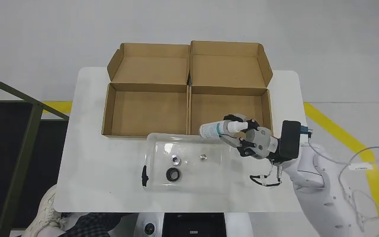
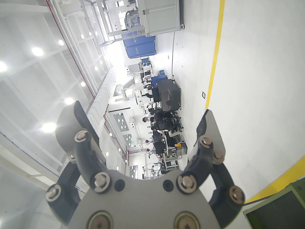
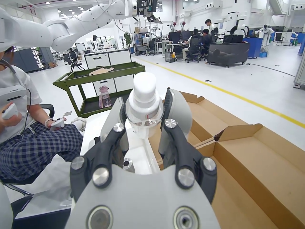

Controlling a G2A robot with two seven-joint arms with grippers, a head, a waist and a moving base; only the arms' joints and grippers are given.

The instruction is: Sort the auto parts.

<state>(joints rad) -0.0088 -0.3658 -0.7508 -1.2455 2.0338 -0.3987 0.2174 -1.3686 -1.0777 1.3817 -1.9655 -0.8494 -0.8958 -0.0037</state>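
My right gripper is shut on a white bottle-shaped part, which lies sideways in the air over the back right corner of a clear plastic tray. Just behind it is the right cardboard box. Inside the tray lie a black ring, a small metal part and a metal stud. A black piece sits at the tray's left end. My left gripper is open and holds nothing, raised high and away from the table.
Two open cardboard boxes stand side by side at the back of the white table, the left box with nothing in it. A green cart stands beside the table.
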